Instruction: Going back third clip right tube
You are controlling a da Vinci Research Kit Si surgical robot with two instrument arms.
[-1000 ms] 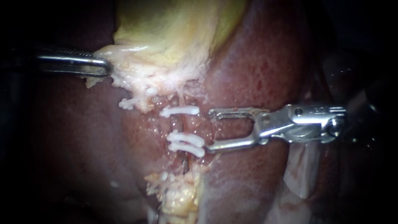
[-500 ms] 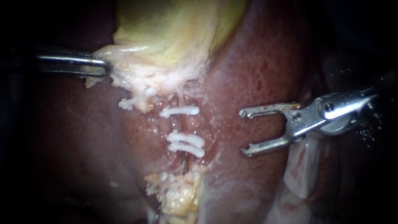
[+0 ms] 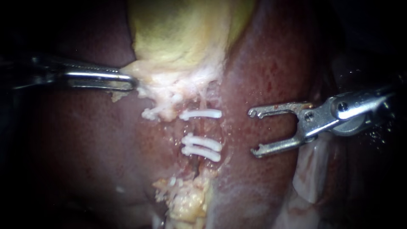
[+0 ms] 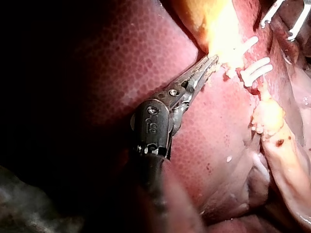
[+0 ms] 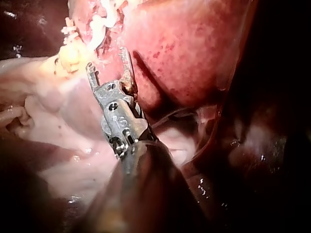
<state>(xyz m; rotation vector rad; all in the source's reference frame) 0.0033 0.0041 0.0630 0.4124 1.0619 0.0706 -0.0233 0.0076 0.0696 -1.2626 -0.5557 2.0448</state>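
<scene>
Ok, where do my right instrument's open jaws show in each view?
Endoscope view: the right instrument holds its jaws open over the liver, right of the white clips and apart from them.
Left wrist view: the right instrument shows only its two jaw tips, beyond the white clips, far ahead of the left instrument.
Right wrist view: the right instrument, jaws open, points toward the white clips.
Shared landmark: the white clips.

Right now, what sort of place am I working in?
A surgical field, it seems: liver, yellowish gallbladder, white clips, and two slender instruments, the left instrument shut on the gallbladder's edge, the right instrument open.
</scene>
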